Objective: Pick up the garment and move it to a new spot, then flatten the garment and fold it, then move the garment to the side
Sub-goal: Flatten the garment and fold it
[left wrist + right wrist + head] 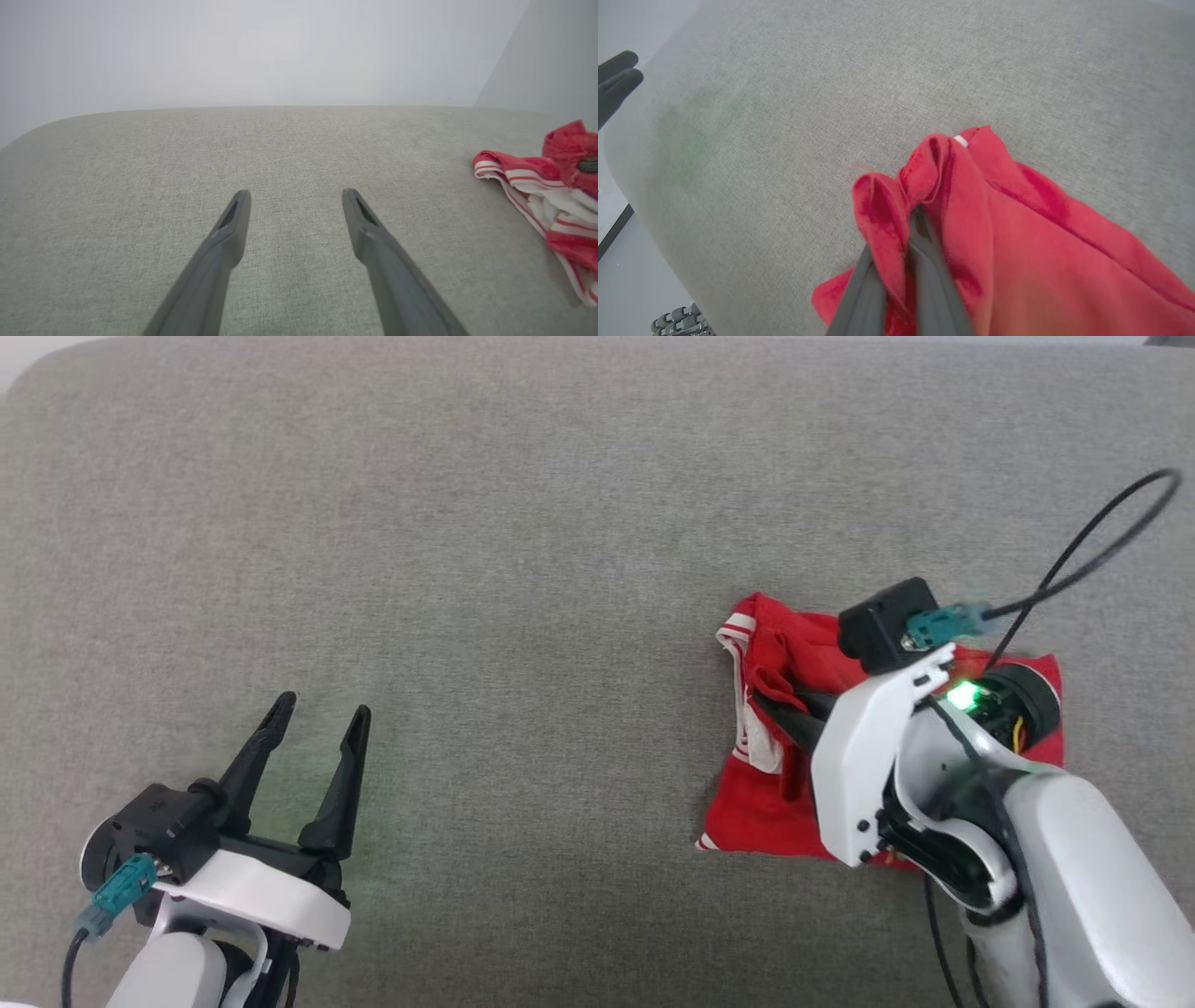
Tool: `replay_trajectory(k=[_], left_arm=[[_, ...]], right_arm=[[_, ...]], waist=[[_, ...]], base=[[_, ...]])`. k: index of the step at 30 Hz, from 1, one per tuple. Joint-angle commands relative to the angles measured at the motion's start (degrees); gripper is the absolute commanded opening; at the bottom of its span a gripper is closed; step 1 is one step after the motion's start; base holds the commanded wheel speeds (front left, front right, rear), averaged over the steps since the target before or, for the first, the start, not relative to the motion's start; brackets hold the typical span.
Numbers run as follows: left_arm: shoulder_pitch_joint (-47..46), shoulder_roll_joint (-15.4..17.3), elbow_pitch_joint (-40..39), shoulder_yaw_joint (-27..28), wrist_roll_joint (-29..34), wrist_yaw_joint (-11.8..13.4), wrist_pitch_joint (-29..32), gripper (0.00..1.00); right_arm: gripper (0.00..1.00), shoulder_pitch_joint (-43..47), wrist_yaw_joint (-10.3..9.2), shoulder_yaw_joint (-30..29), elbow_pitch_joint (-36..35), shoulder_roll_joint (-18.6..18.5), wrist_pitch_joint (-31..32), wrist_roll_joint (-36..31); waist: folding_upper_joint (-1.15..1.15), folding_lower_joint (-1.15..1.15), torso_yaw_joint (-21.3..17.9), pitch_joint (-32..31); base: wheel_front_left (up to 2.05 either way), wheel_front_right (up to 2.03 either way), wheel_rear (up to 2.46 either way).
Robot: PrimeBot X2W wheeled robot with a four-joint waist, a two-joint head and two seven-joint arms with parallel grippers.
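Left gripper (pixel 323 707) sits nearest, lower left of the head view: two long dark fingers spread wide and empty, over the grey woven-fabric surface (pixel 523 523). Right gripper (pixel 764 700) is lower right, fingers pinched together on a raised fold of the red soft-fabric jersey (pixel 761 817) with white-and-red striped trim. The right wrist view shows the cloth bunched up around the fingertips. The jersey lies as a rough square bundle on the right side of the surface, well apart from the left gripper. Striped trim and some white show along its left edge, and the right arm's pale forearm covers much of it. It's probably folded, but the layer count is unclear from here. A green light (pixel 962 693) is lit at the right wrist, with a black cable loop (pixel 1111 546) arcing beyond. Further out, the grey surface runs to its rounded far edge, with a pale wall (pixel 280 46) behind.
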Motion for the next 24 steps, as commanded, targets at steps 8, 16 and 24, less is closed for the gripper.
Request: replay_trajectory(k=[8,16,24], left_arm=[[-1.39,-0.33,1.56,-0.77,-1.01,0.1,-0.3,1.0],[0.71,0.16,3.25,0.89,-0.94,0.12,-0.3,1.0],[2.68,-0.4,4.39,1.25,-0.71,0.12,-0.3,1.0]], right_arm=[[0.23,-2.9,-0.04,2.85,12.76,-1.58,-7.53,-0.39],[1.0,-4.24,-0.04,4.19,11.59,-2.45,-12.5,3.94],[1.0,-2.1,-0.04,0.15,8.74,-7.72,-16.14,6.74]], waist=[[0.0,0.0,1.3,-0.31],[0.0,0.0,-0.41,-2.78],[0.0,0.0,-3.29,-5.8]], base=[[0.0,0.0,0.0],[0.0,0.0,0.0],[0.0,0.0,0.0]])
